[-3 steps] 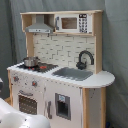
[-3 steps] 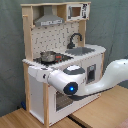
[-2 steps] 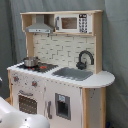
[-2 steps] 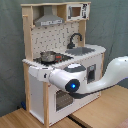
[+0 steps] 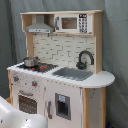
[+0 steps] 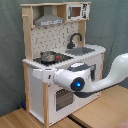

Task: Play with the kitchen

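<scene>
Robot arm parked right up against the toy kitchen front

Couldn't tell how the jaws stood; the gripper (image 6: 44,75) only showed in the second exterior view, at the stove-side front of the white and light-wood play kitchen (image 6: 37,92). The first exterior view alone showed the kitchen's front unobstructed (image 5: 55,95). One small metal pot (image 5: 30,61), one black faucet (image 5: 85,58), one microwave (image 5: 71,23).
</scene>
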Robot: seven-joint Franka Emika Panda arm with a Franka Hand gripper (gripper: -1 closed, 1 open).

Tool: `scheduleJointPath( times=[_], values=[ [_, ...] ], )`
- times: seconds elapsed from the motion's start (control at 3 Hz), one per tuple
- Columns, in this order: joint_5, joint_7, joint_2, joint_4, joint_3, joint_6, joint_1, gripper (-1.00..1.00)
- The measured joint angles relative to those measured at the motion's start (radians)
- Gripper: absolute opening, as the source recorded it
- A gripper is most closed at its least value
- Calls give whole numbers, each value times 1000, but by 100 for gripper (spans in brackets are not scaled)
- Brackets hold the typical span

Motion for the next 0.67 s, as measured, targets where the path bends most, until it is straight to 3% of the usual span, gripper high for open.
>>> scheduleJointPath(
  times=[0.67],
  values=[
    [-24,10,90,-185,-20,48,98,100]
  ],
)
